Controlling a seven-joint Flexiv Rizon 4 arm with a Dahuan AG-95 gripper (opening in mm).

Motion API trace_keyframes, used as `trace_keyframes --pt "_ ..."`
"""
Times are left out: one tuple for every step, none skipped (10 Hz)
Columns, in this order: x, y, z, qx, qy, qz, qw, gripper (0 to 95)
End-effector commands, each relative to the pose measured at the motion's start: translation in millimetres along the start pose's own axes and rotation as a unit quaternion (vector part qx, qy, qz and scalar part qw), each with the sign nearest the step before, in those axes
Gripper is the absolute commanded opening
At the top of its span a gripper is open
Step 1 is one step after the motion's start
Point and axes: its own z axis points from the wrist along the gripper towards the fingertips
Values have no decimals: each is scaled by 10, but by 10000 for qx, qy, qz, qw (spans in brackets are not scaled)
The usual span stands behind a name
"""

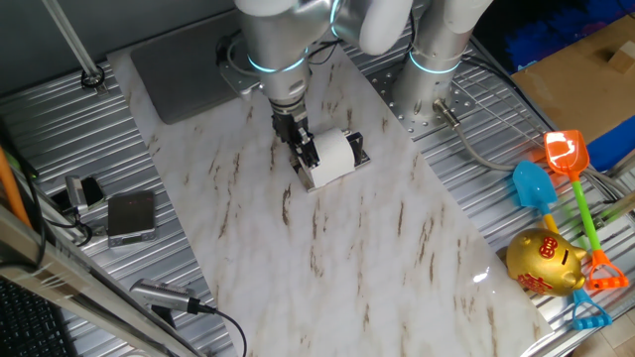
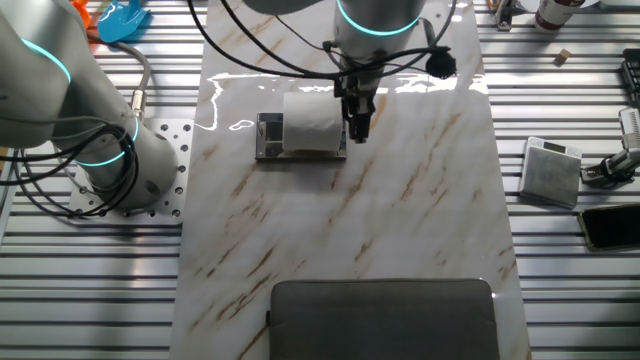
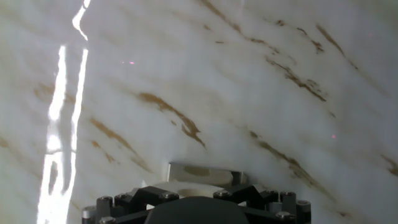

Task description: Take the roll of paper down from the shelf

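Note:
The white roll of paper (image 1: 334, 157) (image 2: 312, 122) lies on its side on the shelf (image 1: 358, 151) (image 2: 268, 137), a small dark rack with shiny edges on the marble table top. My gripper (image 1: 303, 147) (image 2: 357, 113) hangs with its black fingers right against one end of the roll, the end away from the bare part of the shelf. Their gap does not show clearly from either side. The hand view shows marble, a shiny strip of the shelf (image 3: 202, 173) and a pale sliver of the roll (image 3: 180, 186) at the bottom; the black fingers show there too.
A large grey mat (image 1: 179, 69) (image 2: 380, 320) lies at one end of the marble. A flat grey square box (image 1: 131, 215) (image 2: 550, 170) rests on the ribbed metal beside it. Toy shovels (image 1: 541, 188) and a golden piggy bank (image 1: 544, 263) sit by the arm's base (image 1: 437, 69).

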Motion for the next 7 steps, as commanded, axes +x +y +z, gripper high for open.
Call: trace_keyframes --pt "57 -10 20 13 -26 18 10000 950" --pt "102 -14 44 12 -56 27 10000 950" --pt "126 -16 57 9 -70 40 10000 950" --pt "132 -16 61 6 -79 36 10000 950" --pt "135 -15 63 4 -85 27 10000 950" --pt "140 -10 71 -2 -100 23 9999 950" --pt "143 -2 82 1 -100 21 9999 950"
